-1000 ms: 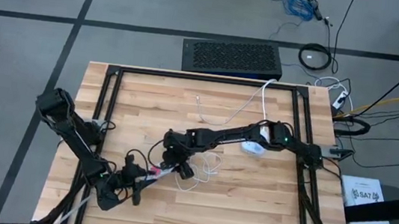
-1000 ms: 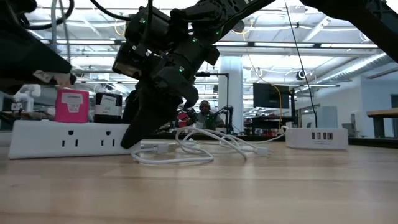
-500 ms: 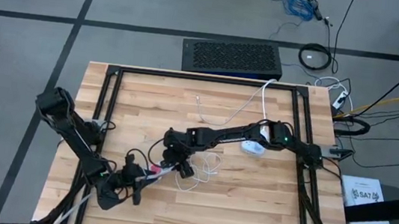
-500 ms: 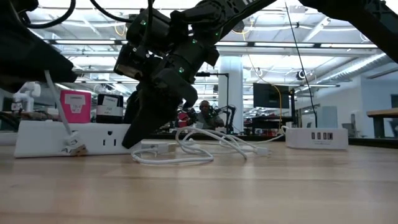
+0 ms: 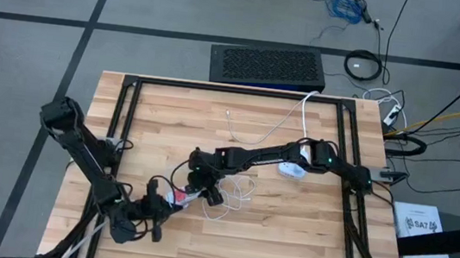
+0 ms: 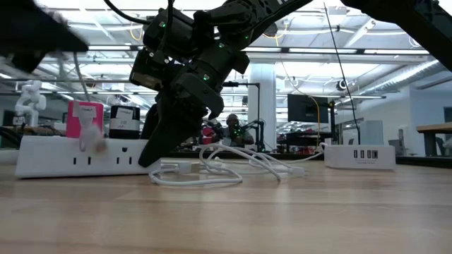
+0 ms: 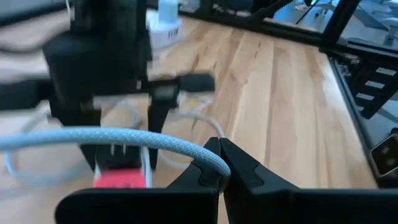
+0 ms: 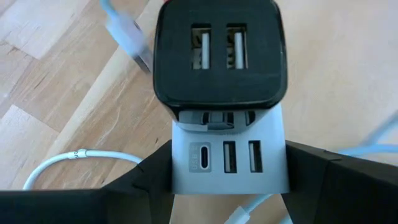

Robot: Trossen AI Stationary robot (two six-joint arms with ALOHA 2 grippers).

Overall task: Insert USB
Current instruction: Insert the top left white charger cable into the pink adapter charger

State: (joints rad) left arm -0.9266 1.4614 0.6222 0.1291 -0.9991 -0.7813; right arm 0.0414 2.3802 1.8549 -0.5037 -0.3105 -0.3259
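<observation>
Raised off the table since the earlier frame, the left gripper (image 7: 221, 163) is clamped on the cable (image 7: 124, 140), while the right gripper (image 8: 227, 171), fingers apart, steadies the power strip (image 8: 228, 155) for insertion.

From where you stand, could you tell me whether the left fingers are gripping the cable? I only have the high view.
Observer: Yes. The left wrist view shows the left gripper shut on the braided cable.
Operator: Thank you. What is the right gripper holding?
Observer: The right gripper holds a grey block with three ports, just below a black charger.
Operator: Are the ports free?
Observer: All three of the block's ports look empty.
</observation>
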